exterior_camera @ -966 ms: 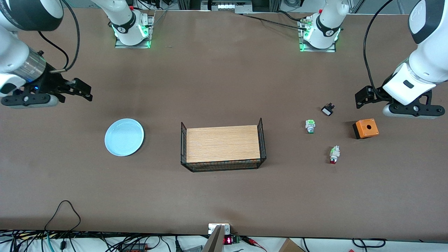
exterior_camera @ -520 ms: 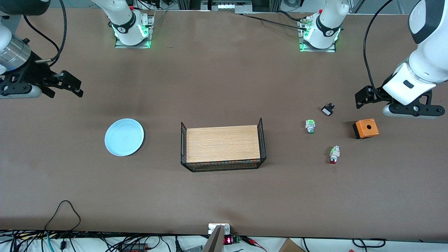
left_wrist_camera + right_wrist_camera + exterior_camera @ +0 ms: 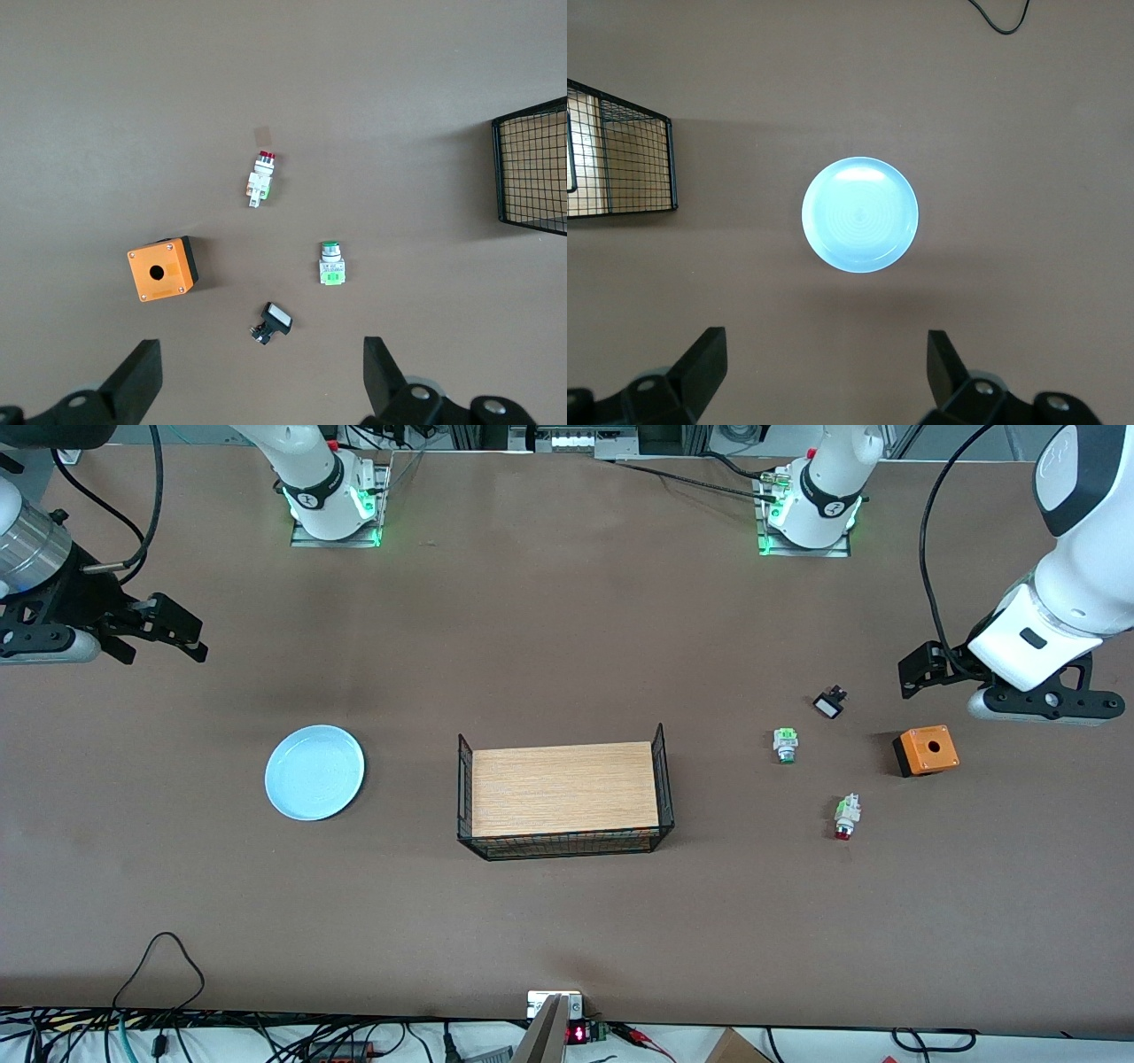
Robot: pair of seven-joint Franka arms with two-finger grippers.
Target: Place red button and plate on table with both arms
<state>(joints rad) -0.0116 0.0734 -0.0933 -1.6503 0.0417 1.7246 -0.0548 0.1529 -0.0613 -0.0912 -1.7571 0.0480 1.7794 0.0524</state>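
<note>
I see my right gripper (image 3: pixel 168 636) hanging wide open and empty over bare table (image 3: pixel 549 620) at the right arm's end. The plate (image 3: pixel 314 771) lies flat beside the wooden tray (image 3: pixel 564 788). The red button (image 3: pixel 846 816) lies near the orange box (image 3: pixel 926 750), where my left gripper (image 3: pixel 917 673) hangs, spread wide, empty.
</note>
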